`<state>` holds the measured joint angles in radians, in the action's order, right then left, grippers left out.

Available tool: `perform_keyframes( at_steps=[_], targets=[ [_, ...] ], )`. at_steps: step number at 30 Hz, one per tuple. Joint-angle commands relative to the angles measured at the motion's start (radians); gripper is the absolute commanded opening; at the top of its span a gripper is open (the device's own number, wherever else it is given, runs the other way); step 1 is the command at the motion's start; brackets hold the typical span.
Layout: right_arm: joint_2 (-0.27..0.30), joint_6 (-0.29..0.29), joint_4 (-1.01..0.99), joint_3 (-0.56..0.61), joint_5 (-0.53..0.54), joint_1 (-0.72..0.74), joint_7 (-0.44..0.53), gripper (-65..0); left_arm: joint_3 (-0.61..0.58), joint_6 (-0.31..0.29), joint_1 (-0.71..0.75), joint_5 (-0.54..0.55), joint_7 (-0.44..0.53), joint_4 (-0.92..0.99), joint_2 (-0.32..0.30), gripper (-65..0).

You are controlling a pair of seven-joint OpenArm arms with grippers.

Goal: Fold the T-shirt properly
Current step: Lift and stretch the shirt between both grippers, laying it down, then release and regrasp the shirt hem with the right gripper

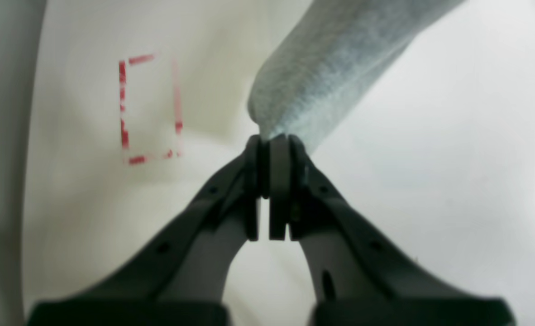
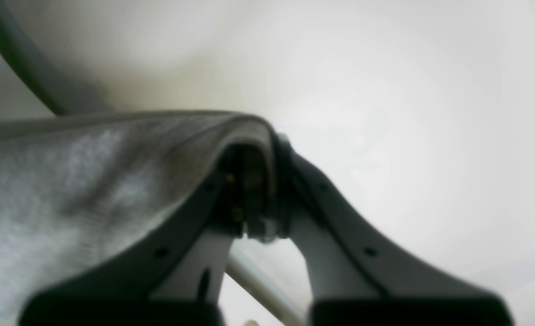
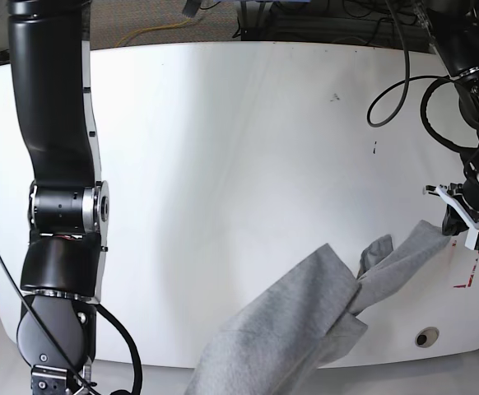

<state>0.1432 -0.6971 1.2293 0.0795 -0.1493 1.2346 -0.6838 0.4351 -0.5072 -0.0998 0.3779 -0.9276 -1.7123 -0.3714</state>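
Left end effector [image 1: 274, 149] clamped on a stretched sleeve of the T-shirt [image 3: 305, 329], right end effector [image 2: 254, 181] clamped on another edge, garment hanging bunched over the counter [image 3: 223, 164] front edge: lift-and-spread step; next, likely draw it flat onto the counter.

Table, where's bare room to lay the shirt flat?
Free: the wide white table between the right arm and left gripper. Crowded: near right corner, with the bunched T-shirt and red marks.
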Motion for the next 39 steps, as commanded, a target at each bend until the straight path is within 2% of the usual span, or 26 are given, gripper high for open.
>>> perform_keyframes(
  at_steps=[1, 9, 19, 25, 31, 35, 37, 39],
  targets=[
    [0.008, 0.015, 0.042, -0.054, 0.006, -0.034, 0.008, -65.0, 0.014, 0.003, 0.013, 0.000, 0.018, -0.022, -0.019, -64.7],
    [0.006, 0.009, 0.136, -0.159, 0.015, -0.281, -0.026, -65.0, 0.015, 0.003, 0.090, 0.000, 0.018, -0.022, -0.019, -64.9],
    [0.006, 0.006, 0.188, -0.375, 0.018, -0.612, -0.029, -65.0, 0.090, 0.000, 0.211, 0.000, 0.018, -0.022, -0.021, -64.9],
    [0.011, 0.011, 0.182, -0.479, 0.159, -0.760, -0.035, -65.0, 0.090, 0.000, 0.265, 0.000, 0.018, -0.022, -0.021, -64.7],
    [0.012, 0.007, 0.182, -0.536, 0.271, -0.809, -0.150, -64.4, 0.092, 0.000, 0.283, 0.000, 0.018, -0.022, -0.021, -64.7],
    [0.012, 0.007, 0.169, -0.577, 0.343, -0.815, -0.202, -46.1, 0.092, 0.000, 0.297, -0.001, 0.018, -0.047, -0.021, -64.7],
    [0.014, 0.007, 0.143, -0.608, 0.386, -0.815, -0.238, -33.0, 0.089, 0.000, 0.298, -0.001, 0.018, -0.065, -0.021, -64.7],
    [0.017, 0.007, 0.142, -0.640, 0.420, -0.815, -0.271, -25.4, 0.087, 0.000, 0.306, -0.001, 0.017, -0.071, -0.021, -64.7]
  ],
)
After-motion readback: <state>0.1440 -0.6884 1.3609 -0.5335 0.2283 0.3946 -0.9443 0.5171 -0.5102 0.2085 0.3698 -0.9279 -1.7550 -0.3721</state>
